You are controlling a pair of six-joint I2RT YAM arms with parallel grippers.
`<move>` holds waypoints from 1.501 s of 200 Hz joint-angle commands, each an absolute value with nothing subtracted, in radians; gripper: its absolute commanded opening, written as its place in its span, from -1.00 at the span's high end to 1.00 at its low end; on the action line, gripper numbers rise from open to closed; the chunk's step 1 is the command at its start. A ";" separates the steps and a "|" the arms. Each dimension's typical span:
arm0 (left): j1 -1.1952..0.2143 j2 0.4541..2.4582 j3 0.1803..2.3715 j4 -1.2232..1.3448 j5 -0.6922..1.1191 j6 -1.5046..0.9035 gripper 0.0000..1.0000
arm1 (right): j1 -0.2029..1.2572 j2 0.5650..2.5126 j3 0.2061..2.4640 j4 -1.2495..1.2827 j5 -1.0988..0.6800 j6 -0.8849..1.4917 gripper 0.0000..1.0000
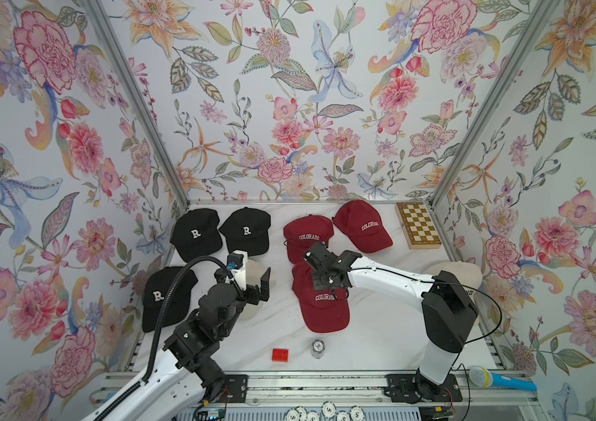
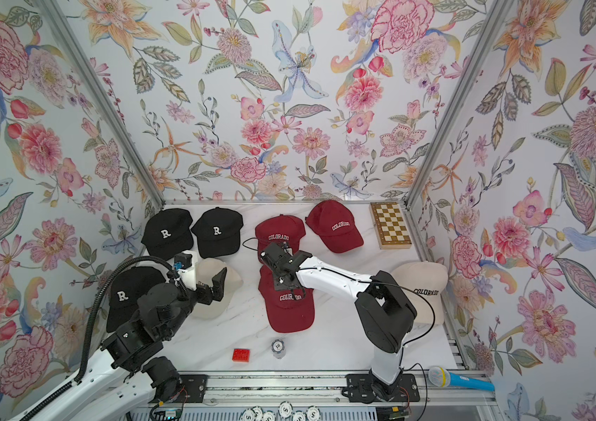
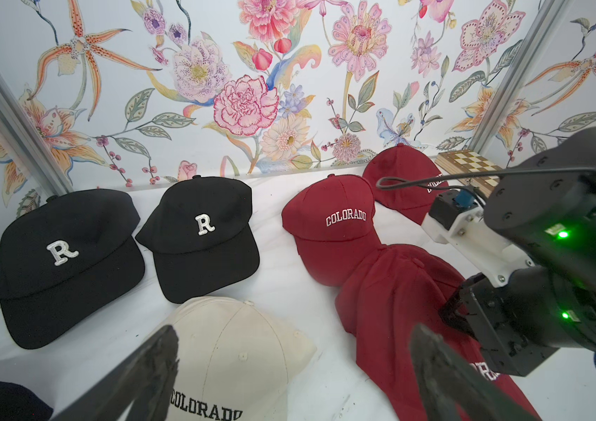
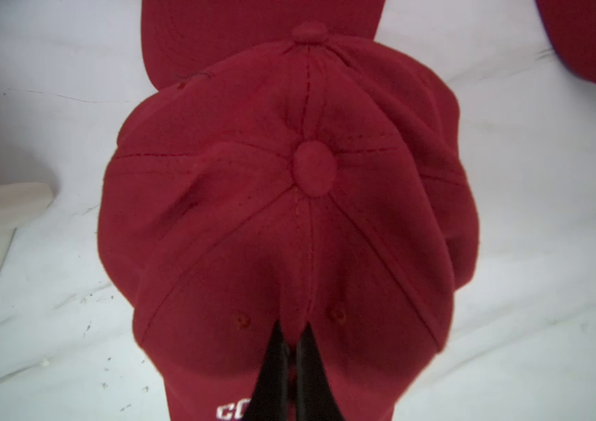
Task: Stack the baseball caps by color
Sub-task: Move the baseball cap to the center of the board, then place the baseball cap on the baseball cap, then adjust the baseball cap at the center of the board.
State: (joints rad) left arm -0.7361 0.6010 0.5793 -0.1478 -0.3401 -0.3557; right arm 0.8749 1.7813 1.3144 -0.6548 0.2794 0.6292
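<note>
Since my own wrist covers them in both top views, my right fingers [image 4: 276,361] show only in the right wrist view.

- Right fingers: pressed together, pinching a fold of crown on a dark red cap [image 4: 289,226] at mid-desk.
- Second dark red cap [image 4: 311,32]: underneath; its button and much of its crown show.
- Left fingers [image 3: 154,364]: spread wide over a cream cap [image 3: 238,350], largely hidden by my arm from above; contact unclear.
- Second cream cap [image 2: 424,288]: right edge, partly behind my right arm.
- Two more dark red caps [image 1: 309,235] [image 1: 363,227]: rear, white "COLORADO".
- Three black caps [image 1: 196,233] [image 1: 247,231] [image 1: 165,295]: left, white "R".
- Desk [image 1: 380,328]: white, marbled.
- Chessboard [image 1: 418,226]: rear right.
- Walls: floral paper.
</note>
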 commanded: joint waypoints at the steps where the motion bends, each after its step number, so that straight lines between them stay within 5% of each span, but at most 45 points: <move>1: -0.745 0.611 0.605 -0.108 -0.315 -0.354 -0.99 | 0.849 1.742 1.245 -0.679 0.279 0.648 1.00; 76: -0.745 0.694 0.620 -0.028 -0.292 -0.327 -0.99 | 0.764 1.695 1.164 -0.644 0.235 0.612 0.94; 119: -0.746 0.724 0.635 -0.014 -0.288 -0.327 -0.99 | 0.756 1.627 1.177 -0.658 0.219 0.610 0.15; 198: -0.746 0.706 0.621 -0.003 -0.307 -0.327 -0.99 | 0.706 1.428 1.236 -0.727 0.229 0.613 -0.07; 300: -0.746 0.709 0.594 0.028 -0.315 -0.325 -0.99 | 0.736 1.604 1.339 -0.727 0.174 0.572 -0.10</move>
